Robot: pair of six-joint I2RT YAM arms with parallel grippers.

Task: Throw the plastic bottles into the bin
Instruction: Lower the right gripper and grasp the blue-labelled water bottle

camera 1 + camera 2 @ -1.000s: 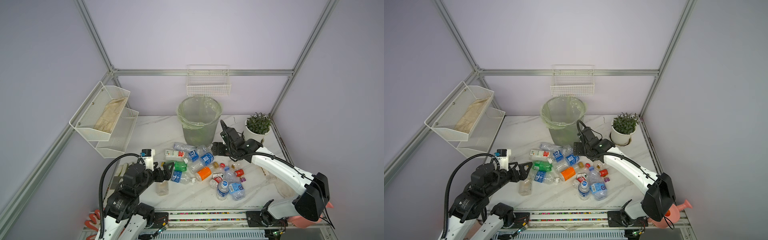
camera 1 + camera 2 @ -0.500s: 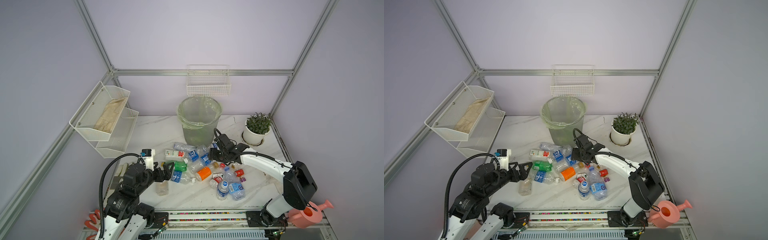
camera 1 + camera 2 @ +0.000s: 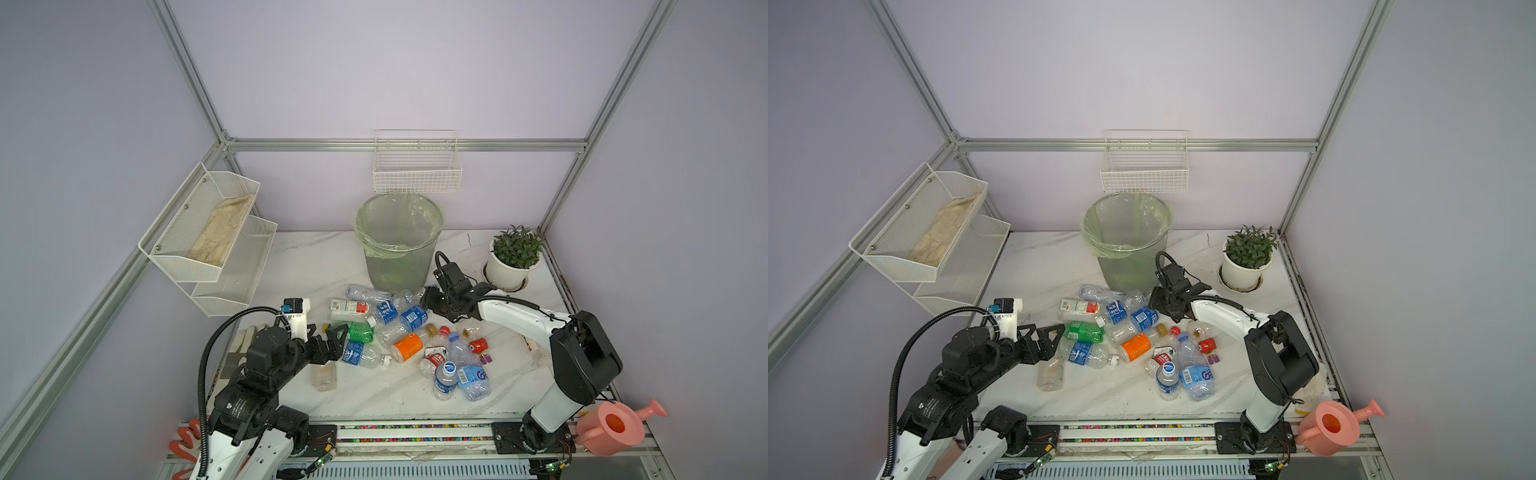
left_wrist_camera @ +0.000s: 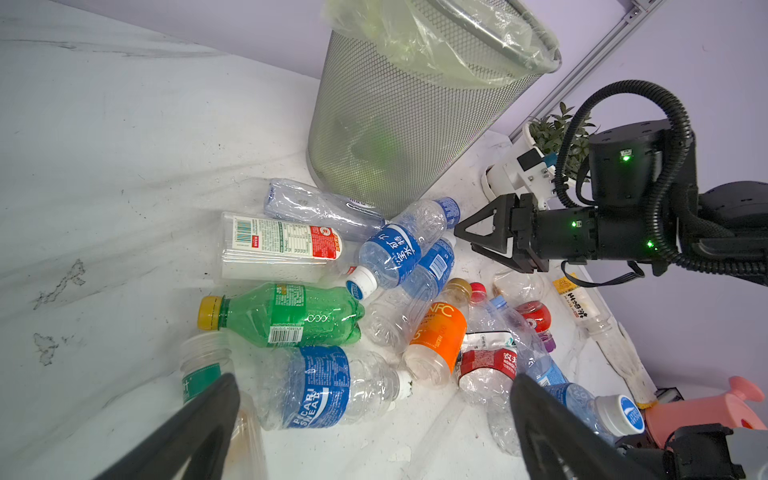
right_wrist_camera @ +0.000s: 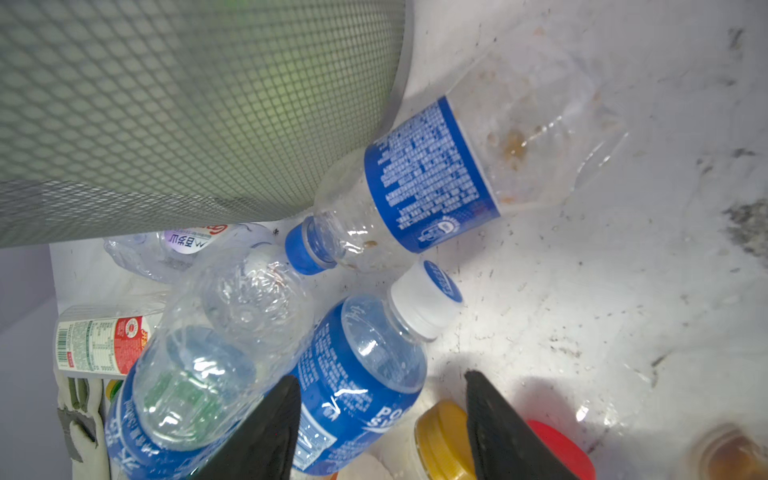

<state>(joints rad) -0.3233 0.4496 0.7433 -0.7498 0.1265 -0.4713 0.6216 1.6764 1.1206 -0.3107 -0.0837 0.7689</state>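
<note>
The small clear plastic bottles with blue, red and orange labels are heaped lying down on the white marble table. One green plastic bottle is found at the heap's 9 o'clock edge. The tall round grey mesh bin, lined with a pale green bag, is stood at 12 o'clock. The black right gripper is seen at 1 o'clock, partly spread, with nothing held. The black left gripper is spread wide at 8 o'clock, just beside the green bottle, with nothing held.
</note>
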